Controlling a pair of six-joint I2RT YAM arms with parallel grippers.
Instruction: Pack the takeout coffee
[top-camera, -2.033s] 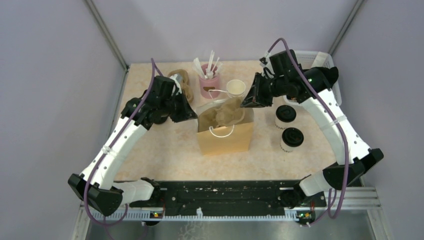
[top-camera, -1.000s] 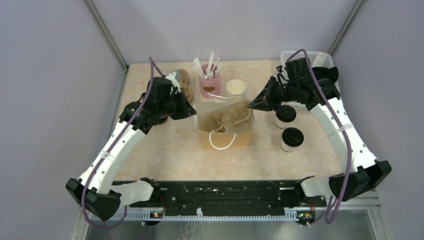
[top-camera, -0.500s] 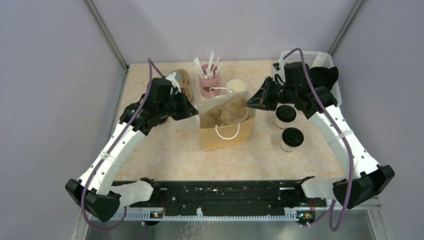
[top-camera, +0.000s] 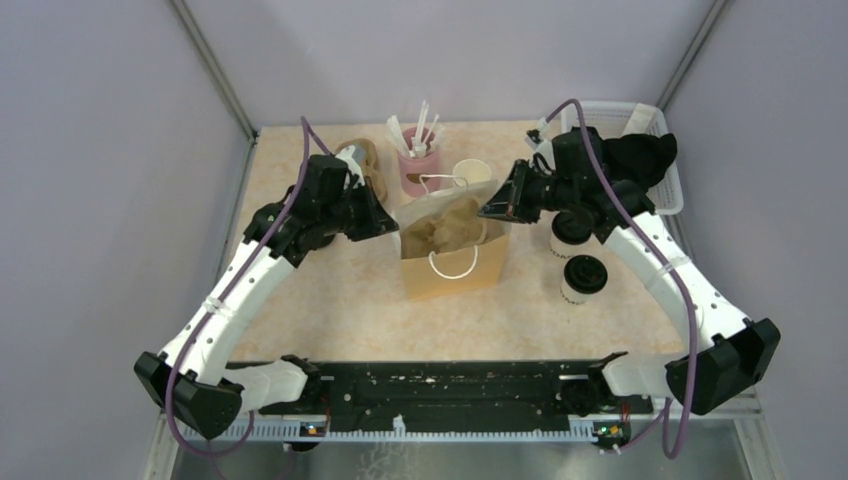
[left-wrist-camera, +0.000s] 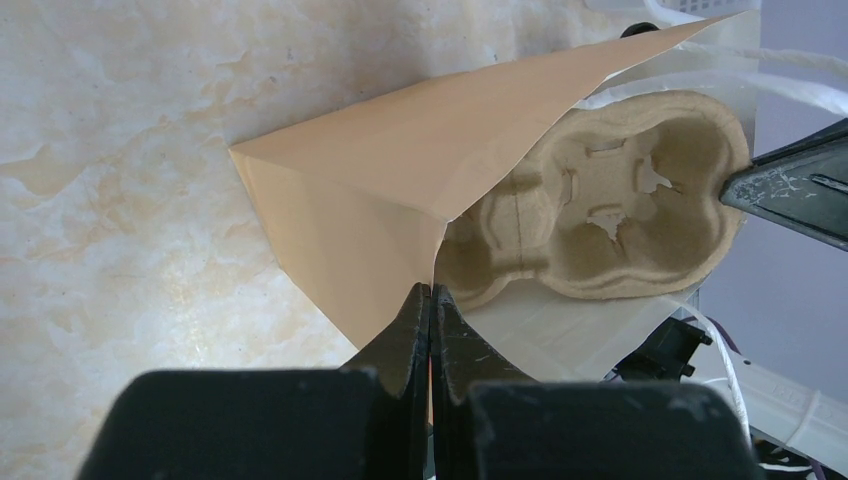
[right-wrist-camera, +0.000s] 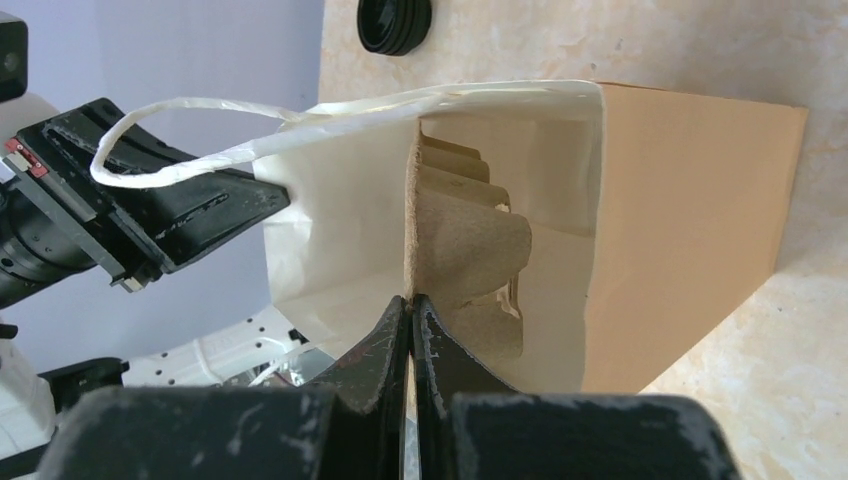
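Note:
Two takeout coffee cups, white with black lids, stand on the table right of the bag, one at the back (top-camera: 572, 228) and one nearer (top-camera: 584, 277). A brown paper bag (top-camera: 455, 268) stands open at the centre, tilted, with a moulded pulp cup carrier (top-camera: 450, 225) (left-wrist-camera: 620, 195) inside. My left gripper (top-camera: 393, 224) (left-wrist-camera: 432, 290) is shut on the bag's left edge. My right gripper (top-camera: 486, 211) (right-wrist-camera: 411, 300) is shut on the carrier's right edge (right-wrist-camera: 412, 230) at the bag's mouth. Neither gripper touches the cups.
Behind the bag stand a pink holder of straws (top-camera: 420, 165) and a stack of lidless white cups (top-camera: 472, 172). Brown paper items (top-camera: 365, 160) lie at the back left. A white basket (top-camera: 645, 112) sits at the back right. A loose black lid (right-wrist-camera: 394, 22) lies beyond the bag.
The bag now leans. My right gripper has shifted left toward the bag's mouth. The left arm has barely moved, and both coffees stayed put.

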